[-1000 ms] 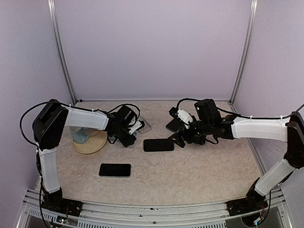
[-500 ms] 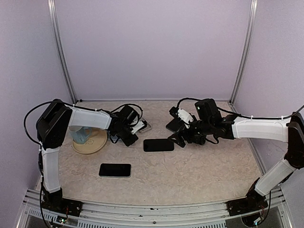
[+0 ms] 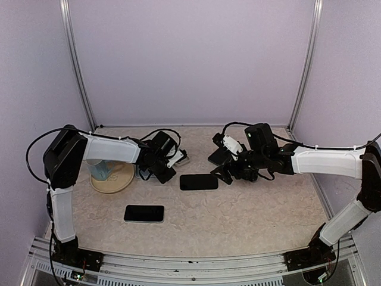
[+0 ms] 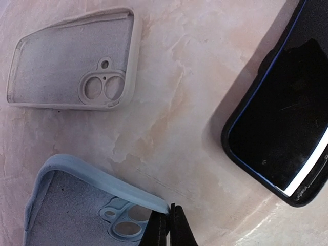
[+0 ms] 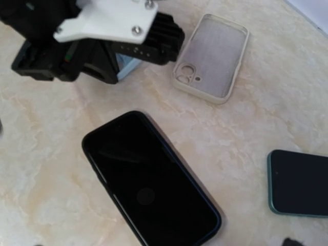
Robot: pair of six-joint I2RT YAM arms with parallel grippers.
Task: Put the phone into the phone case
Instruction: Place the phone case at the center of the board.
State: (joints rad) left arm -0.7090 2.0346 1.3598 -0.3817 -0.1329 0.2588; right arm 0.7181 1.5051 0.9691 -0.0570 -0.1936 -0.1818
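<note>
Left gripper (image 4: 171, 221) pinches the rim of the blue case (image 4: 72, 205), jaws pressed together, likely to steady it. Right gripper (image 3: 221, 174) hangs spread beside the phone (image 3: 199, 182), apparently ready to grasp.

Cup (image 3: 101, 169) stands on plate (image 3: 119, 182) at the left of the table (image 3: 250, 220). Middle phone (image 3: 199, 182) lies at centre, front phone (image 3: 144, 213) nearer the arm bases and to its left. First case (image 4: 72, 64) sits behind-left of middle phone, second case (image 4: 77, 215) beside it toward plate. Third phone (image 5: 300, 189) lies behind-right of centre.
</note>
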